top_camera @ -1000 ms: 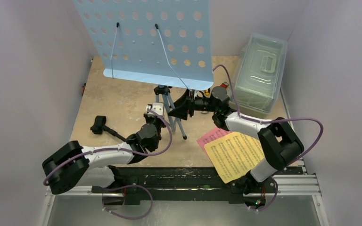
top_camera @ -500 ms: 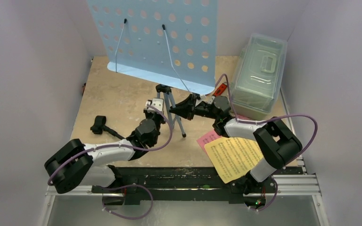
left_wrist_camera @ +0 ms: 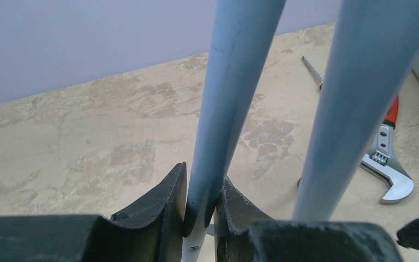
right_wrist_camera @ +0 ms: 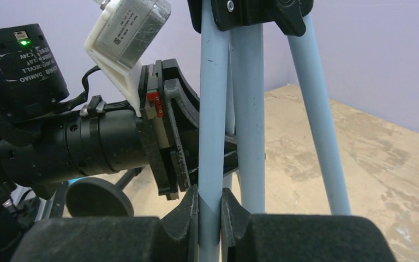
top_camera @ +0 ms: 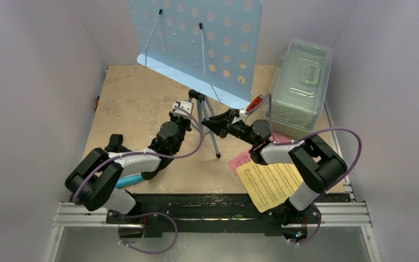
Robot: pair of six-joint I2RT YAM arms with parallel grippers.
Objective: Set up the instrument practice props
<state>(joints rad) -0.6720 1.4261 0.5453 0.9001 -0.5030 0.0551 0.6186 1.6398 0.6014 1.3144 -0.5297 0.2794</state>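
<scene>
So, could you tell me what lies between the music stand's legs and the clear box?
In the top view the right claw spans that stretch, shut on a tripod leg; the left wrist view shows a red-handled wrench there.

Top view: fixed high behind both arm bases, looking down over the table [top_camera: 131, 103] to the far wall. Left wrist view: very near, over its own fingers [left_wrist_camera: 153, 213], facing a leg of the music stand [left_wrist_camera: 229, 98]. Right wrist view: equally near, facing the left arm [right_wrist_camera: 87, 147]. All three share the stand's tripod legs.
</scene>
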